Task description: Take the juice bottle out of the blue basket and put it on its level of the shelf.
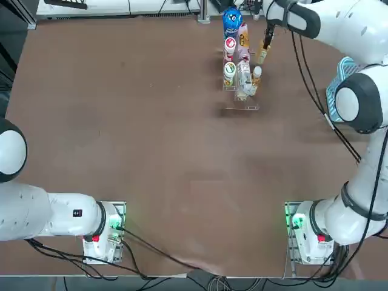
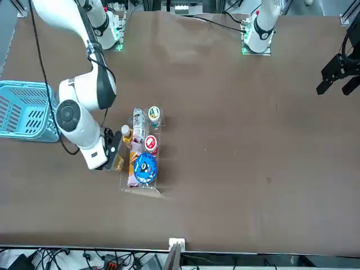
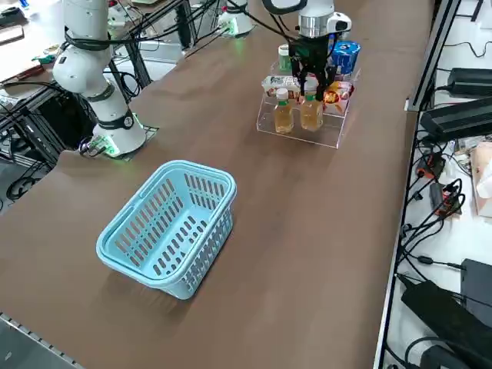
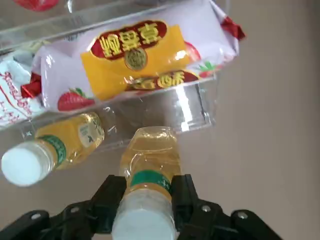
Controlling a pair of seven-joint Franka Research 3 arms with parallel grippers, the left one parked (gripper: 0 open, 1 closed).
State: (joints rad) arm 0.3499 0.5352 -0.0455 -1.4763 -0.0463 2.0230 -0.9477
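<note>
The juice bottle [image 4: 150, 170] was a small, slim, clear bottle of amber-yellow liquid, with a white cap and a narrow green band below its neck. The right hand [image 4: 146, 202] had closed on it, one black finger [image 4: 109, 202] pressed to each side of the neck just under the cap. The bottle hung upright at the shelf [image 3: 327, 138], at the low front step on the side nearest the desk's [image 1: 151, 151] far edge; whether its base rested on the step or stayed just above it could not be told.

There were two such juice bottles. The second bottle [image 4: 55, 147] stood on the same low step, just beside the held one.

The shelf was a clear stepped rack. On the step above the bottles lay one pale snack packet [image 4: 135, 55] with a yellow label and strawberry pictures. Higher up, in the top view, stood a blue-lidded container [image 1: 231, 21], a red-capped bottle [image 1: 230, 44] and a green-capped bottle [image 1: 229, 68], one of each, with a white-labelled bottle [image 1: 244, 76] lying next to them.

One blue basket [image 3: 169, 227] sat on the desk well apart from the shelf, upright, its lattice sides light blue, with nothing visible inside it.
</note>
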